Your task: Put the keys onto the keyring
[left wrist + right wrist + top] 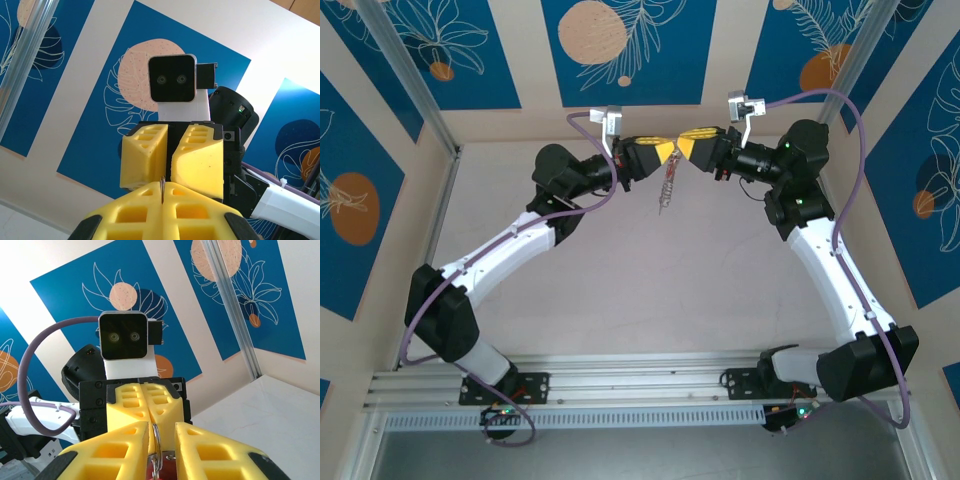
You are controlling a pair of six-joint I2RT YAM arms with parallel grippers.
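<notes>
Both grippers meet tip to tip high above the table at the back. My left gripper (668, 152) is shut on the keyring, whose thin grey edge (162, 184) pokes out between its yellow fingers (130, 212). From the meeting point the ring's silvery chain (667, 190) hangs down. In the right wrist view the keyring (156, 440) stands edge-on in the narrow gap of my right gripper (161, 432). The keys' red head (167, 469) fills that gap lower down, between the pads. The left gripper's shut fingers (135, 405) face the right gripper's.
The pale table (650, 290) lies far below both grippers. An aluminium post (410, 80) rises at the back left, and another (232, 305) stands by the right arm. Blue patterned wall panels (620, 50) enclose the back and sides. A metal rail (640, 385) runs along the near edge.
</notes>
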